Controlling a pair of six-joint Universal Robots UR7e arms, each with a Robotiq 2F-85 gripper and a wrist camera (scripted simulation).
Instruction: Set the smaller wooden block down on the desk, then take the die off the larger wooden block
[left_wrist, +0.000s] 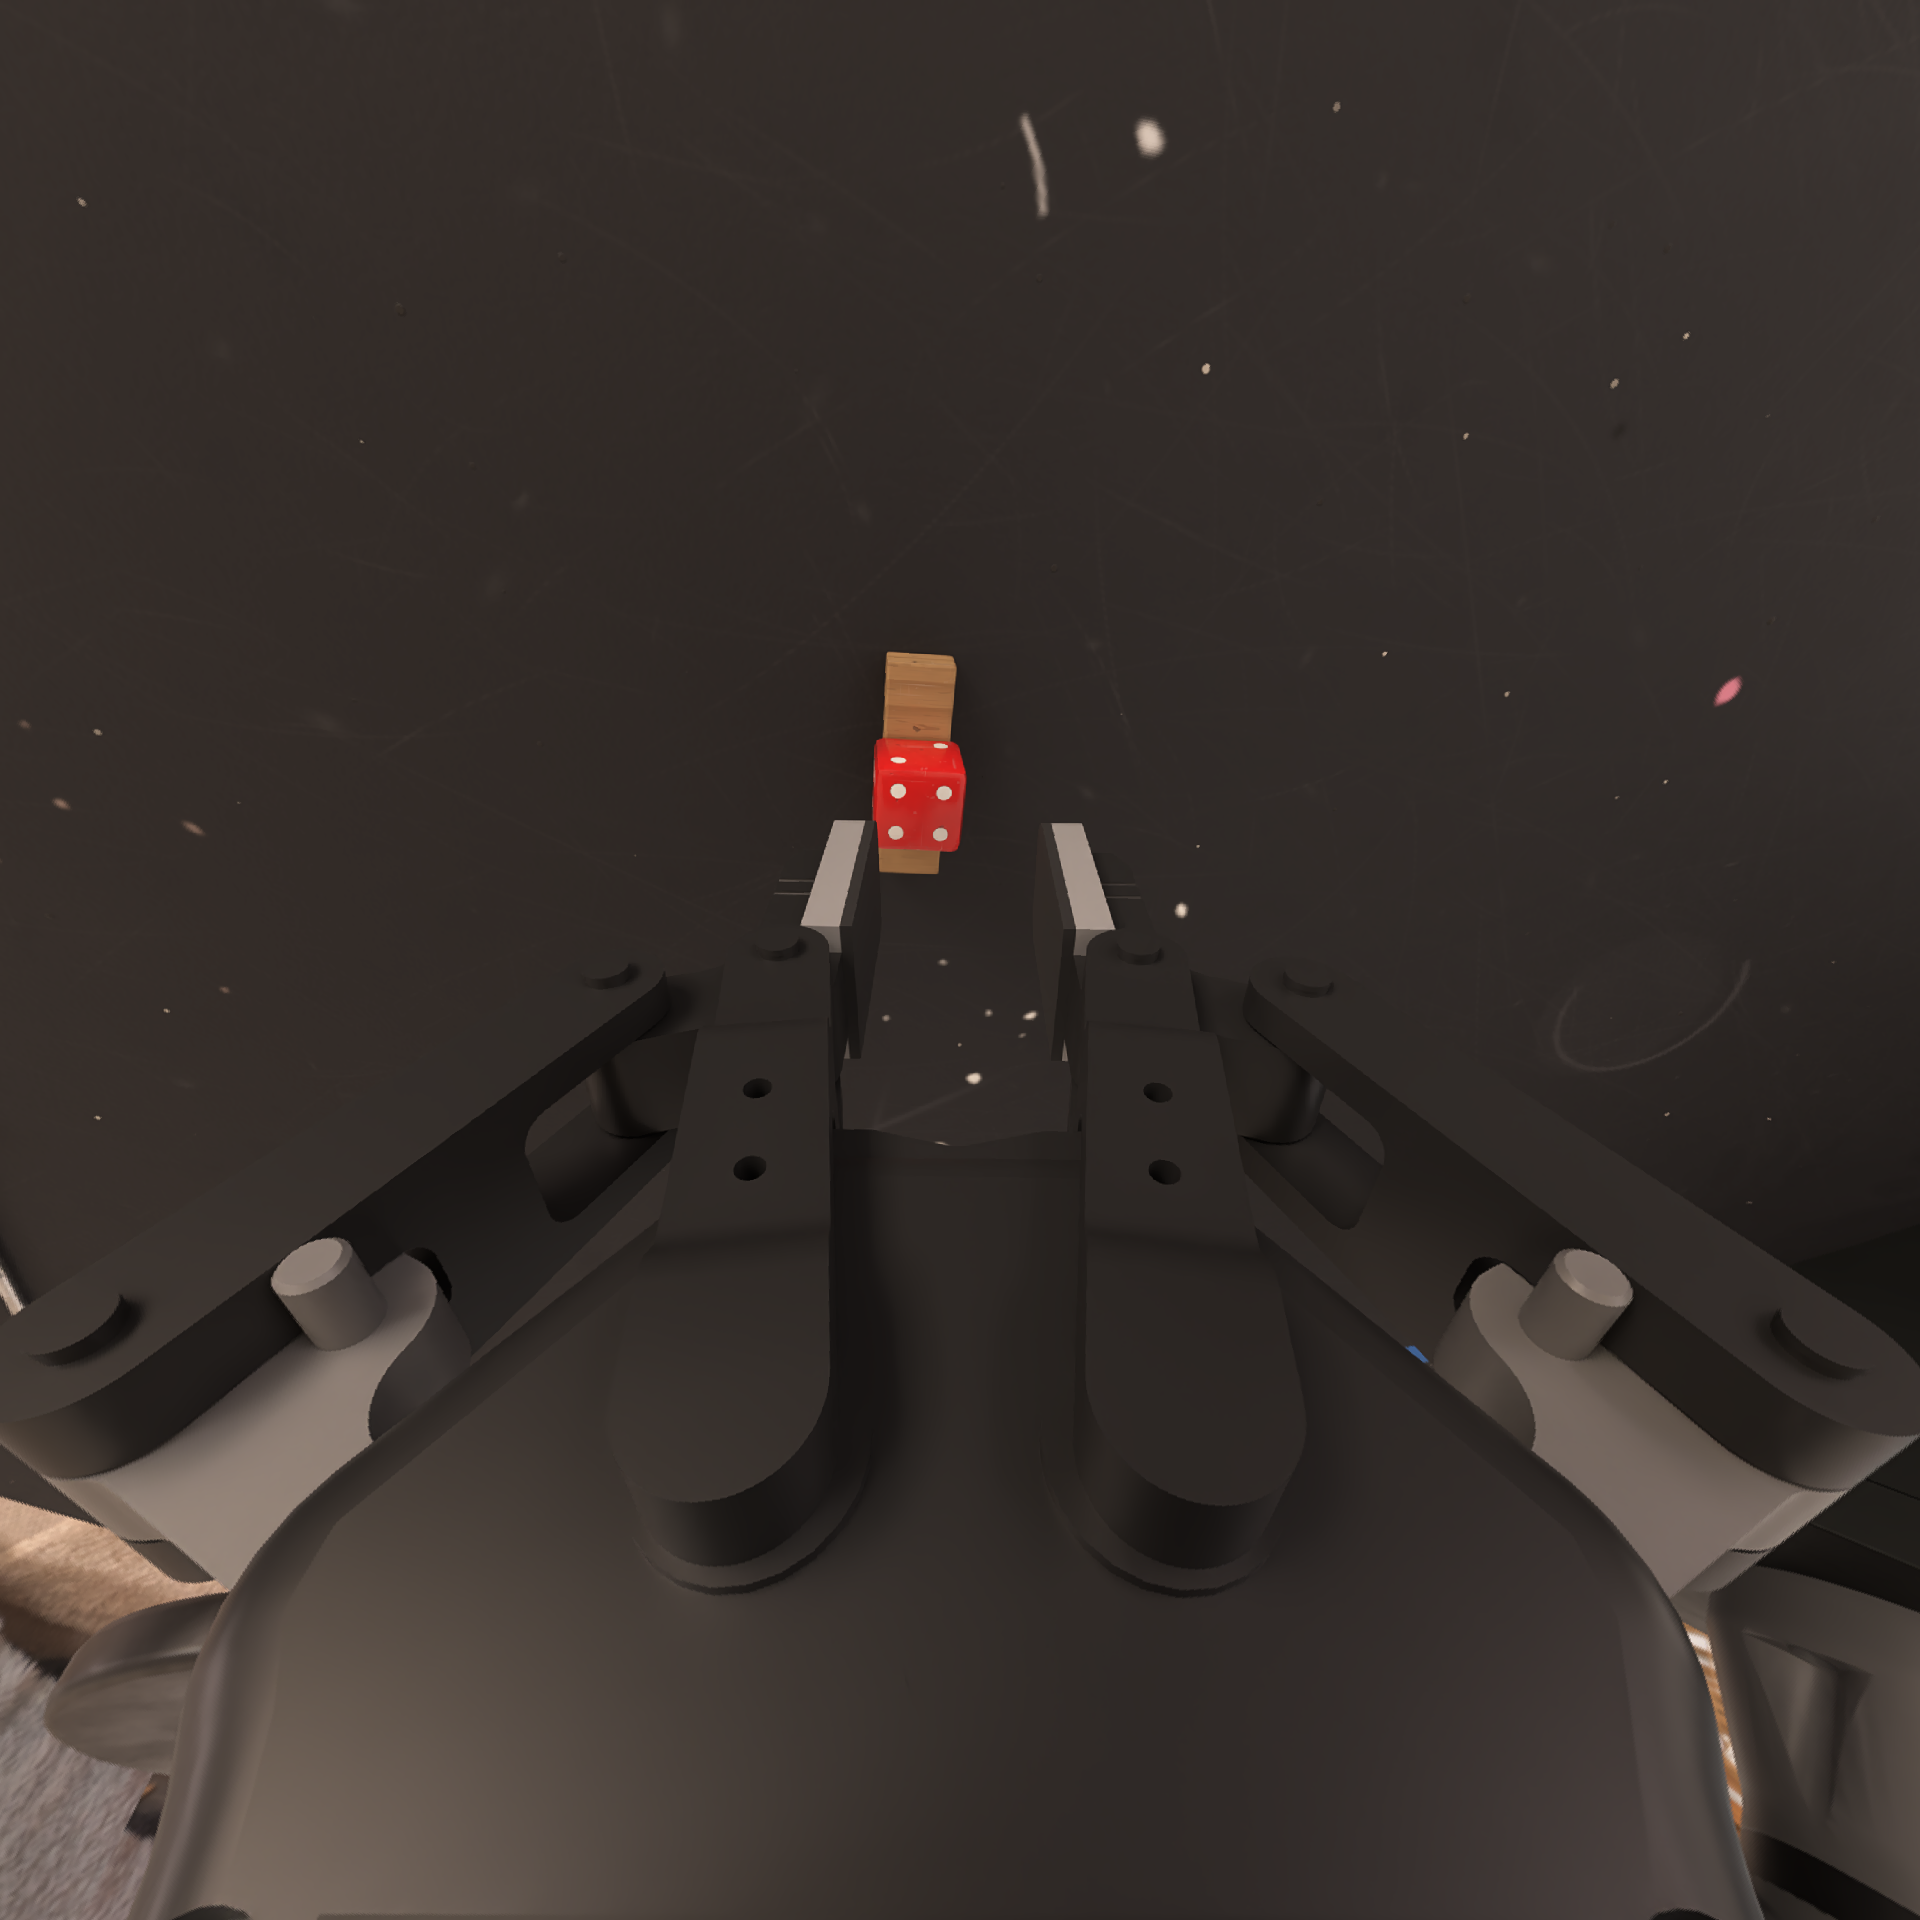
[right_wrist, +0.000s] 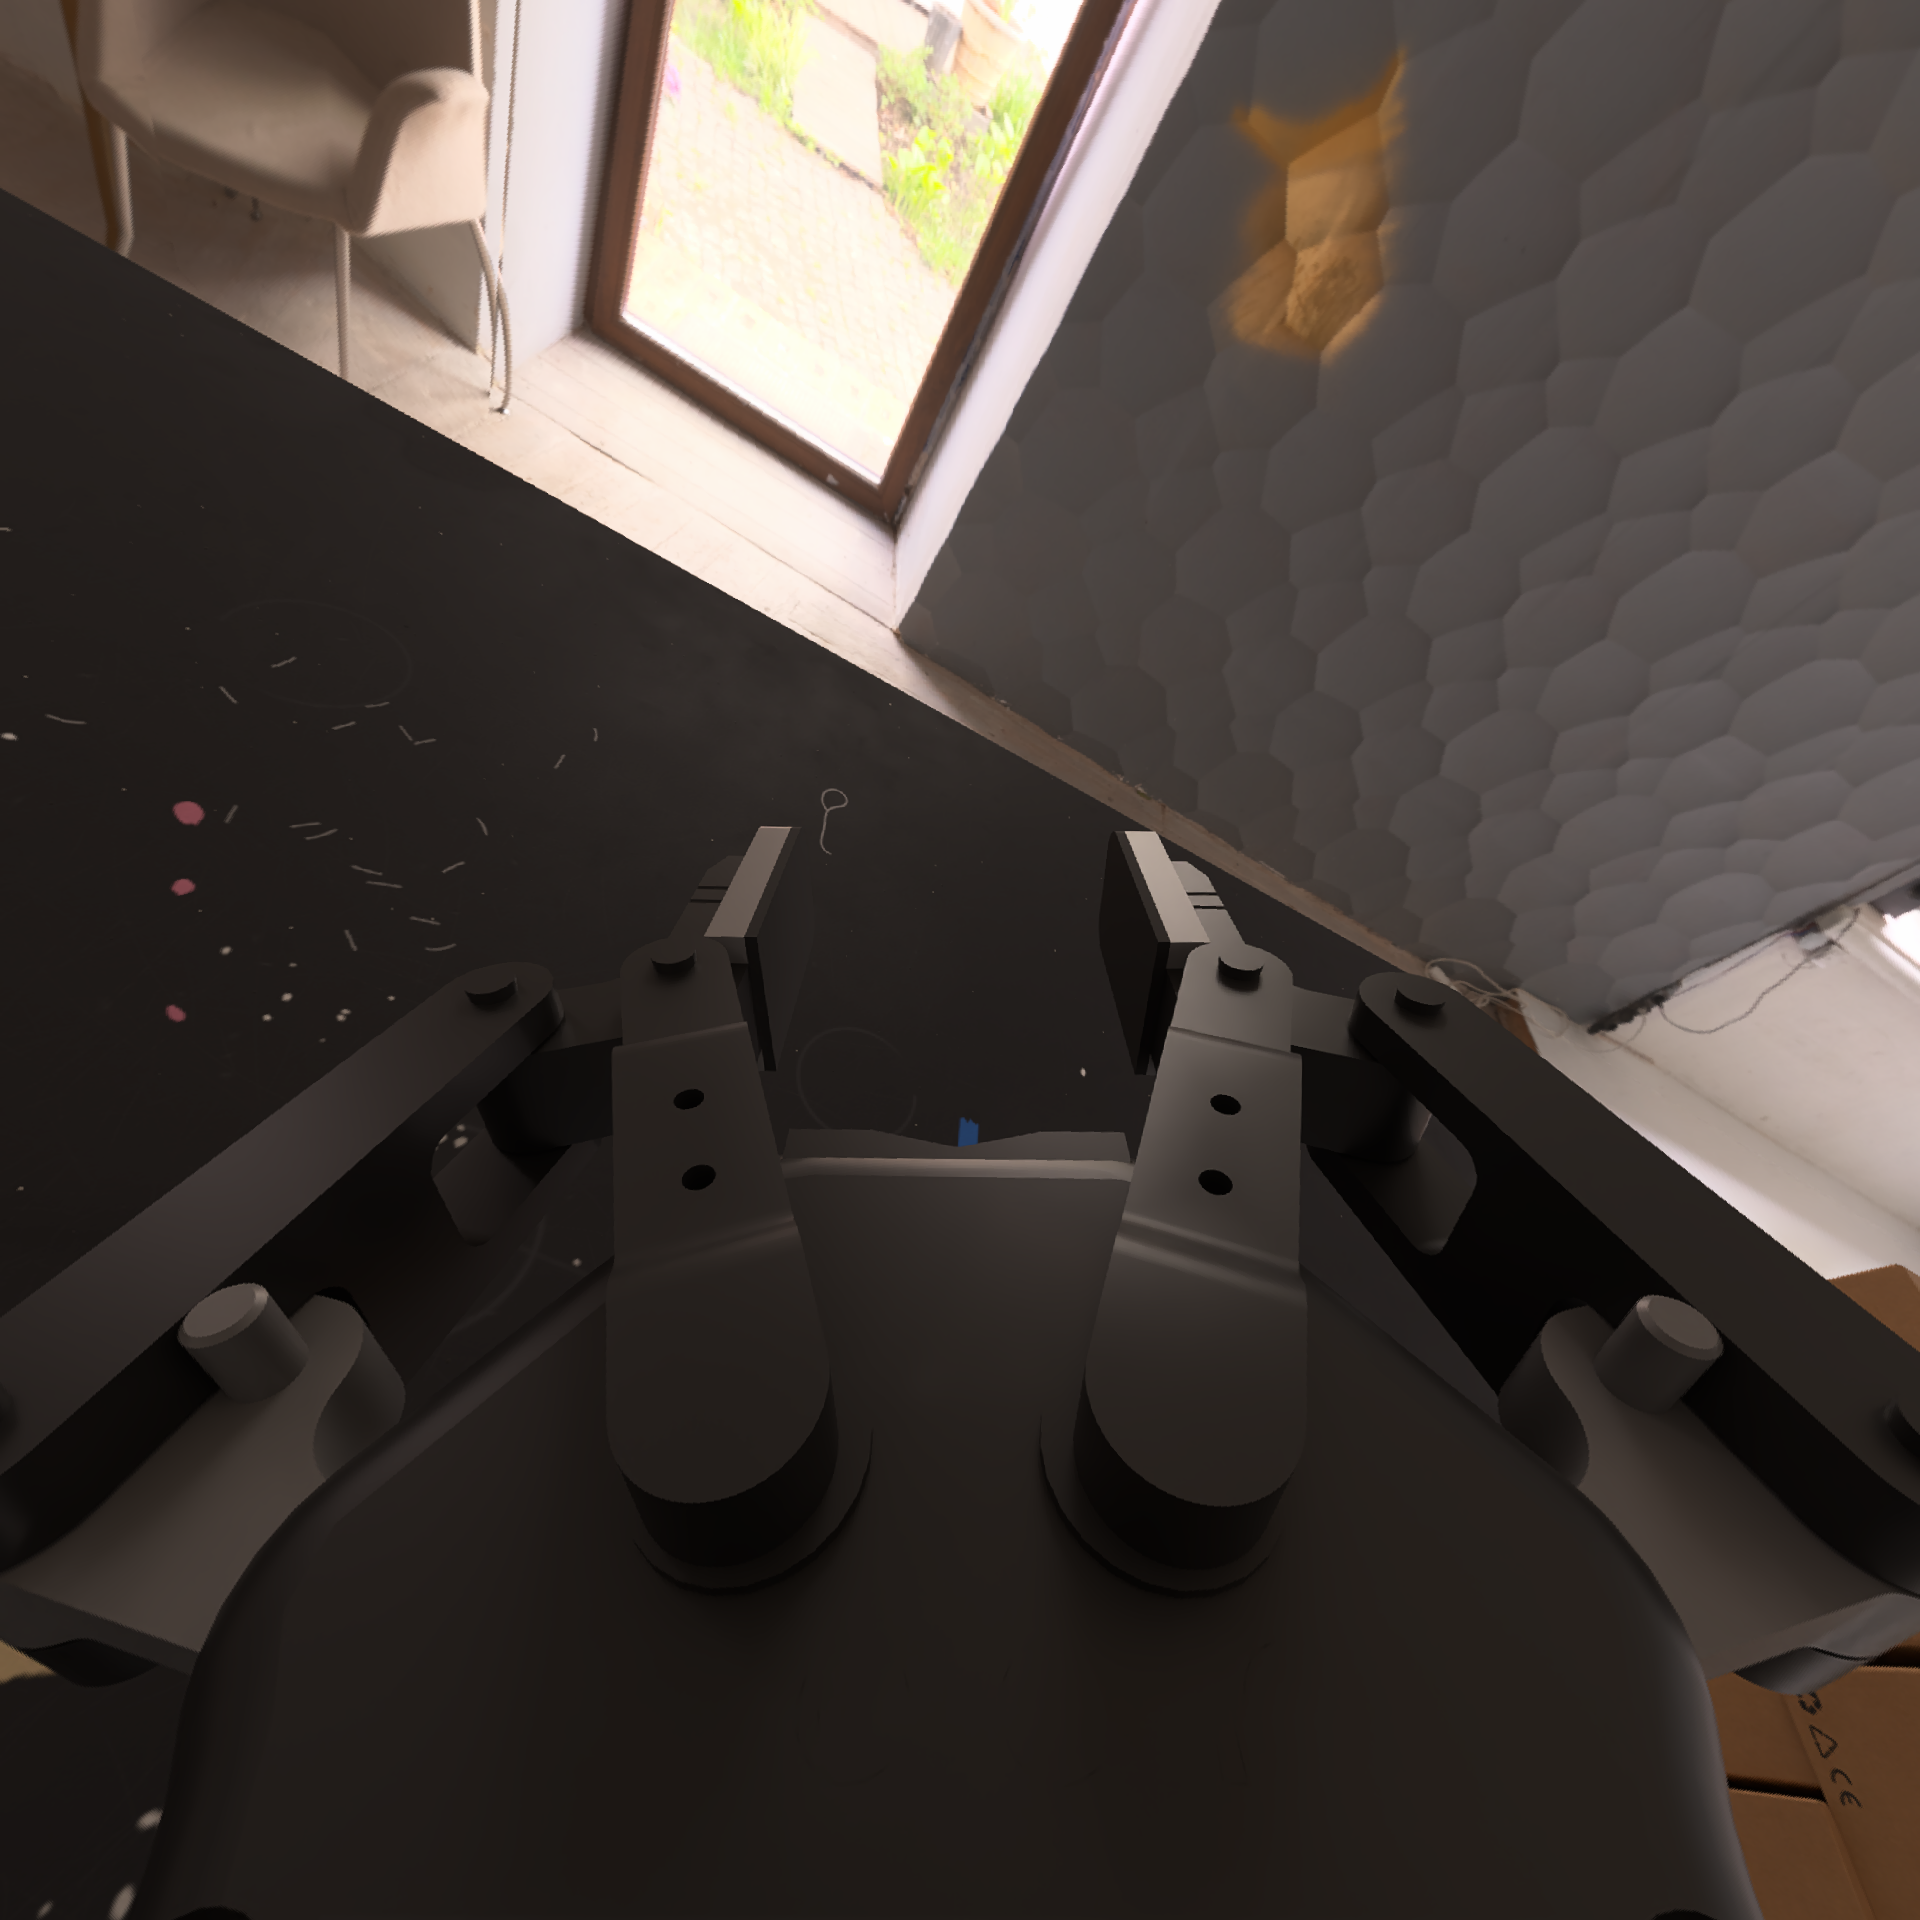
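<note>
In the left wrist view a red die (left_wrist: 918, 795) with white pips sits on a long light wooden block (left_wrist: 920, 694) that lies on the dark desk (left_wrist: 520, 520). The wood shows beyond the die's far side and as a short strip at its near side. I cannot make out a second, separate wooden block. My left gripper (left_wrist: 956, 868) is open and empty above the desk, with the die just ahead of the gap between its fingertips. My right gripper (right_wrist: 954, 847) is open and empty over the desk (right_wrist: 312, 675); no block or die shows in its view.
The desk's edge (right_wrist: 831, 613) runs diagonally in the right wrist view. Beyond it are a pale floor, a window (right_wrist: 831, 208), a white chair (right_wrist: 312, 135), a grey wall (right_wrist: 1507, 571) and cardboard boxes (right_wrist: 1849, 1766). Pale specks and scratches mark the desk.
</note>
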